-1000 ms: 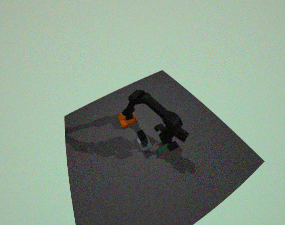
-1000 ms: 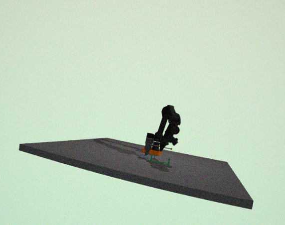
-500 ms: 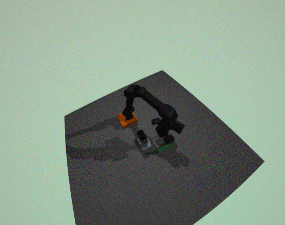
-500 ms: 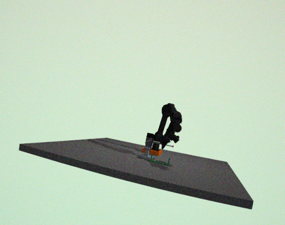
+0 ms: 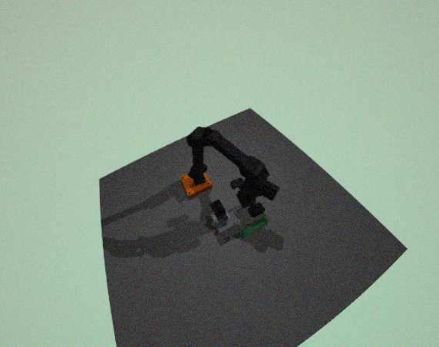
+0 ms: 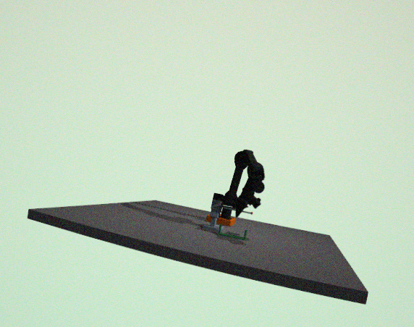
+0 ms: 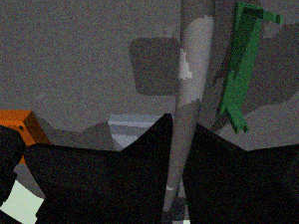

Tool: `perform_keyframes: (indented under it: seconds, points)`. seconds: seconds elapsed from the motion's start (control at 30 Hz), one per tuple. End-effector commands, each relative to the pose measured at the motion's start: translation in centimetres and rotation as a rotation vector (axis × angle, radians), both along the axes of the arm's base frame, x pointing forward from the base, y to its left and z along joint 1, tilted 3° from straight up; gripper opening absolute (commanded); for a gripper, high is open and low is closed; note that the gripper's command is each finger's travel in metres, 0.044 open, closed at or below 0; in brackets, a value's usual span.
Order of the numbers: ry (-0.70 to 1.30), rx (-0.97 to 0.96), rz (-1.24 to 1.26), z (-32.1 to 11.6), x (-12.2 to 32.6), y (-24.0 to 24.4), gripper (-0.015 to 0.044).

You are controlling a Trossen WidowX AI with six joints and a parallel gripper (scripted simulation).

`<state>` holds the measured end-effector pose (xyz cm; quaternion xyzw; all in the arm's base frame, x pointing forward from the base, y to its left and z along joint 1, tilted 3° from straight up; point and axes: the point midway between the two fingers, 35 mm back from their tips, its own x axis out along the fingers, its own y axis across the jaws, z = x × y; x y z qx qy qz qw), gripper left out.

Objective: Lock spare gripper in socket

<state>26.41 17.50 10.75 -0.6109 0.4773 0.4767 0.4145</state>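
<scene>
My gripper [image 6: 238, 213] [image 7: 172, 119] is shut on the lock pin [image 6: 246, 212] [image 7: 191, 84], a thin grey rod with a red head. It holds the pin roughly level above the table, beside the mount. The grey mount [image 5: 226, 226] [image 6: 213, 221] stands on the table. The black spare gripper [image 5: 219, 209] [image 6: 218, 197] is upright at the top of the mount and looks seated in its socket. The pin's red head points away from the mount in the exterior view. Whether it touches the socket, and the pin hole itself, cannot be made out.
A green cradle [image 5: 253, 228] [image 6: 233, 236] [image 7: 243, 59] with upright ends lies on the table beside the mount, with nothing on it. The arm's orange base [image 5: 190, 190] [image 6: 221, 221] [image 7: 15, 118] stands behind the mount. Shadows darken the area around the mount.
</scene>
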Motion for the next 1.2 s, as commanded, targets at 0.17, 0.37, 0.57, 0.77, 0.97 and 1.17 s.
perform_keyframes:
  seconds: [0.17, 0.37, 0.57, 0.77, 0.97, 1.17]
  points:
    - [0.011, 0.002, -0.007, -3.8, -0.1, 0.2, 0.0]
    - [0.01, 0.003, -0.009, -4.2, -0.1, 0.1, 0.0]
    - [0.013, 0.003, -0.009, -3.8, 0.1, -0.4, 0.0]
    - [0.011, 0.003, -0.009, -3.9, 0.1, -0.7, 0.0]
    - [0.013, 0.003, -0.01, -3.9, 0.2, -1.1, 0.0]
    - [0.014, 0.002, -0.01, -4.0, 0.3, -1.5, 0.0]
